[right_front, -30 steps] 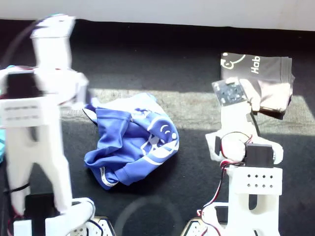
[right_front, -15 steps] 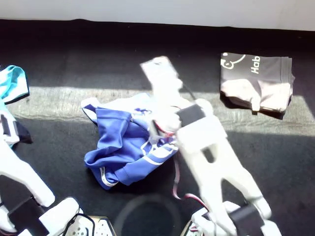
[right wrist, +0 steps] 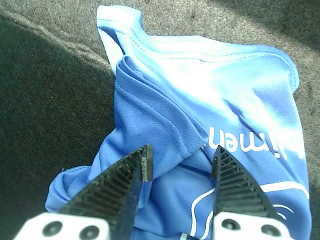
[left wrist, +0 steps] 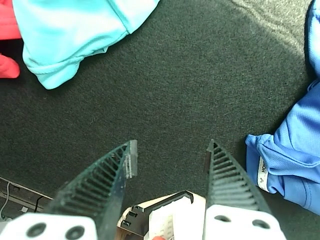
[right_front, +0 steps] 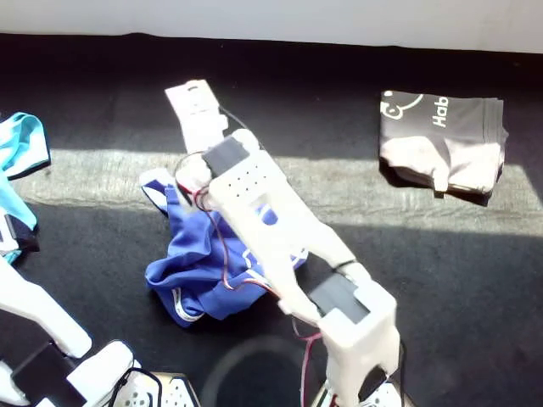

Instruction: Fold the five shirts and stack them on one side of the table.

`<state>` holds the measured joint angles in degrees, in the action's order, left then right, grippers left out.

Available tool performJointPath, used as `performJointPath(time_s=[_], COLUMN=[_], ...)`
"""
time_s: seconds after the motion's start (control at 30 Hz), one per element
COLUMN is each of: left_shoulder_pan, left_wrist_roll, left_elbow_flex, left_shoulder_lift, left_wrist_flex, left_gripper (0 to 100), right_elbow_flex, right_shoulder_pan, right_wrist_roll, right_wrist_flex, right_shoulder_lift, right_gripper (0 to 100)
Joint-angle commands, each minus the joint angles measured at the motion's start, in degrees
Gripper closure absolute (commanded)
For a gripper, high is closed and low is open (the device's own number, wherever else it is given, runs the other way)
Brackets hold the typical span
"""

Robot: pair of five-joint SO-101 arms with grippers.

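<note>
A crumpled blue shirt (right_front: 185, 273) lies in the middle of the dark table (right_front: 458, 280). My right arm (right_front: 254, 203) stretches across it from the front. My right gripper (right wrist: 182, 159) hangs open just above the blue shirt (right wrist: 215, 100), nothing between its fingers. A folded stack of dark and pale shirts (right_front: 441, 140) sits at the back right. A turquoise shirt (right_front: 21, 144) lies at the left edge. My left arm (right_front: 34, 309) stands at the front left, and my left gripper (left wrist: 171, 159) is open over bare table between the turquoise shirt (left wrist: 75, 30) and the blue shirt (left wrist: 295, 150).
A red garment (left wrist: 7, 35) lies beside the turquoise one. A sunlit band (right_front: 365, 191) crosses the table's middle. A white wall (right_front: 339, 17) runs along the back edge. Bare dark surface lies at the front right.
My right arm has swung left from the folded stack to above the blue shirt. My left arm has drawn back to the front left corner.
</note>
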<state>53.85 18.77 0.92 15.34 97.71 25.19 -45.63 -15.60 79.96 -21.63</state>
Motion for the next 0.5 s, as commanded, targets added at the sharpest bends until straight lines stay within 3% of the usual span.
performJointPath(time_s=[0.0,0.4,0.47], left_shoulder_pan=[0.4,0.3,0.3], left_wrist_roll=[0.4,0.4,0.4], left_elbow_flex=[-0.4,-0.5,-0.5], left_shoulder_lift=[2.1,2.1,2.1], left_wrist_flex=[-1.4,-1.4,-1.4], left_gripper=[78,78,78], right_elbow_flex=[9.5,24.1,25.2], right_shoulder_pan=[-0.7,-0.7,-0.7], right_wrist_roll=[-2.0,-2.7,-2.5], right_wrist_flex=[2.5,11.2,11.2], right_shoulder_lift=[-4.2,-18.2,-19.0], right_gripper=[80.3,80.6,84.7])
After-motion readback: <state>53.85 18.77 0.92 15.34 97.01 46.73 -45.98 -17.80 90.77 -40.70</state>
